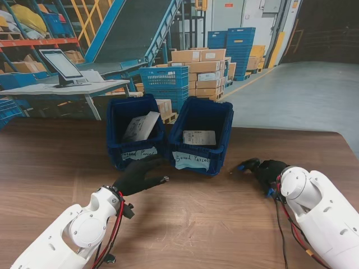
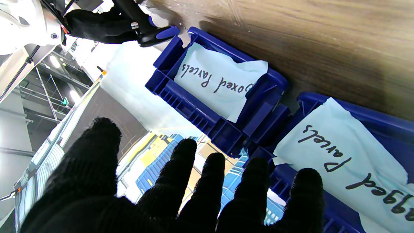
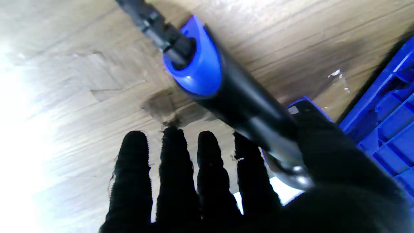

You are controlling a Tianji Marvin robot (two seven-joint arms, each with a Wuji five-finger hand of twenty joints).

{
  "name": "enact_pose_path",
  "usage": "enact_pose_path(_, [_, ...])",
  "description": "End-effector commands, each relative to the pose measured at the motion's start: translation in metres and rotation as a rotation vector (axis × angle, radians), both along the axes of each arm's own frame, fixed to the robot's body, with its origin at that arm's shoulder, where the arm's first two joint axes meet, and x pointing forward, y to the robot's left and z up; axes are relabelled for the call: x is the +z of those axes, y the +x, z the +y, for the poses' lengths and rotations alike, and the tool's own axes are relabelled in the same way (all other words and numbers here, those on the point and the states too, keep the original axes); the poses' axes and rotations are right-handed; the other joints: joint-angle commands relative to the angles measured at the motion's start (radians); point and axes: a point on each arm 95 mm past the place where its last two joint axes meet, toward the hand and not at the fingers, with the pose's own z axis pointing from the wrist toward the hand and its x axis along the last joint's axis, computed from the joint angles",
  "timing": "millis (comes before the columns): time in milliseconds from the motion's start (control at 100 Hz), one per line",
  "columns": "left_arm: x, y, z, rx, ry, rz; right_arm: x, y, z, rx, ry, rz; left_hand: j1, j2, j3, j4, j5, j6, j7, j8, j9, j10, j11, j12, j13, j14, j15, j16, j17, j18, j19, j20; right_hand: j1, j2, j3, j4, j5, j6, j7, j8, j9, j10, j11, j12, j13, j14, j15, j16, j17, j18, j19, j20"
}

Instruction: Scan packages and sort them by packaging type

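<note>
Two blue bins stand side by side at the middle of the table. The left bin [image 1: 115,120] has a "Bagged Parcels" label [image 2: 349,158] and holds a white bag [image 1: 140,126]. The right bin [image 1: 227,126] has a "Boxed Parcels" label [image 2: 216,81] and holds a labelled box [image 1: 199,137]. My left hand [image 1: 137,176] hovers just in front of the left bin, gloved, with its fingers [image 2: 181,194] spread and nothing in it. My right hand [image 1: 271,170] is to the right of the boxed bin. It holds a black and blue scanner [image 1: 248,165] [image 3: 226,90] under the thumb, with the other fingers stretched out.
The wooden table [image 1: 213,224] runs wide in front of the bins, and its far right corner [image 1: 342,137] lies beyond my right hand. Behind the table hangs a warehouse backdrop with stacked boxes and crates.
</note>
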Motion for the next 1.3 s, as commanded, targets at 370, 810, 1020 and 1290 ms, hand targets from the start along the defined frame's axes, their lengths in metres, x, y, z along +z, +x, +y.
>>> enact_pose_path(370, [0.004,-0.001,-0.002,-0.012,0.003,-0.008,0.026,-0.014,-0.005,-0.06,-0.028,-0.058,0.018,0.021,-0.026,0.017,-0.042,0.009,-0.021,0.0,-0.038,0.002,-0.003,-0.011,-0.035,0.015,-0.027,-0.009,-0.009,-0.022,-0.042,0.015,-0.022,0.043,-0.018,0.022,-0.017,0.012,-0.026,-0.002,-0.018,0.022,-0.029,-0.02,-0.021,0.026,-0.012,-0.026,-0.018,0.005,-0.017,-0.014])
enact_pose_path(810, [0.002,-0.001,0.0,0.008,-0.007,0.002,0.057,-0.041,0.006,-0.103,0.026,-0.223,0.021,0.029,-0.029,0.019,-0.017,-0.02,-0.004,0.006,-0.034,0.003,-0.008,-0.013,-0.034,0.012,-0.027,-0.009,-0.013,-0.023,-0.049,0.013,-0.031,0.055,-0.028,0.015,-0.018,0.004,-0.067,-0.021,-0.016,0.02,-0.077,-0.042,-0.039,0.018,-0.035,-0.037,-0.036,0.002,-0.042,-0.025])
enact_pose_path(1020, [0.001,-0.002,0.002,0.031,-0.016,0.006,0.064,-0.065,0.019,-0.063,0.073,-0.33,0.024,0.03,-0.03,0.02,-0.009,-0.032,0.005,0.008,-0.031,0.002,-0.011,-0.016,-0.033,0.006,-0.03,-0.011,-0.011,-0.027,-0.057,0.009,-0.059,0.063,-0.031,0.007,-0.017,-0.019,-0.101,-0.056,0.014,0.001,-0.153,-0.084,-0.057,0.006,-0.069,-0.057,-0.043,-0.001,-0.074,-0.04])
enact_pose_path(1290, [-0.002,-0.004,0.0,0.052,-0.035,0.002,0.068,-0.095,0.043,0.02,0.147,-0.462,0.029,0.033,-0.032,0.017,0.002,-0.084,0.027,0.003,-0.017,-0.018,-0.024,-0.039,-0.048,-0.012,-0.048,-0.037,-0.004,-0.048,-0.091,-0.023,-0.102,0.077,-0.035,-0.006,-0.024,-0.029,-0.125,-0.098,0.041,-0.012,-0.23,-0.126,-0.078,0.01,-0.114,-0.094,-0.055,-0.003,-0.114,-0.06])
